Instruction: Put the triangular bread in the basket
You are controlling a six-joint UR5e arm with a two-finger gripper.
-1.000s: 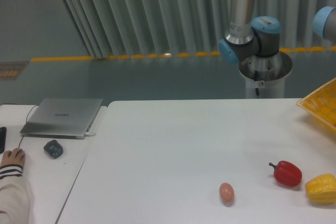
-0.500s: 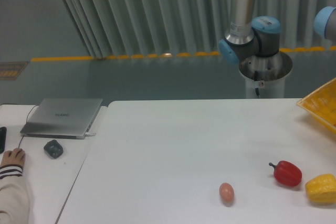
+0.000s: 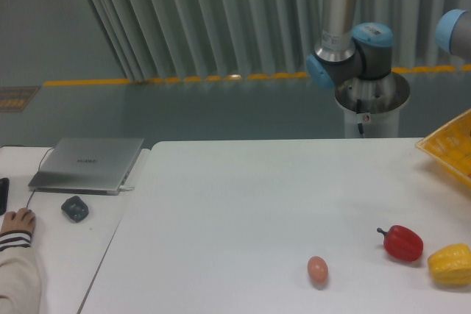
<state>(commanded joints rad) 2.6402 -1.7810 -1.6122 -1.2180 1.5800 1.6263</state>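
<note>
Although the basket [image 3: 450, 148] is seen at the right edge, no triangular bread is shown, so handling stays unjudged; the gripper is unseen, its jaw state untellable.

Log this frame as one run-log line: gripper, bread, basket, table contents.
gripper: out of frame | triangular bread: not visible | basket: at right edge, partly cropped | table: egg, red pepper, yellow pepper

Basket [image 3: 449, 146]: bright yellow, lattice grid. Table [image 3: 243, 204]: white. Pepper [image 3: 401, 243]: red. Second pepper [image 3: 450, 264]: yellow. Egg [image 3: 317, 269]: pinkish tan. Laptop [image 3: 88, 163]: silver-grey. Arm [image 3: 346, 42]: silver with light blue joint caps.
</note>
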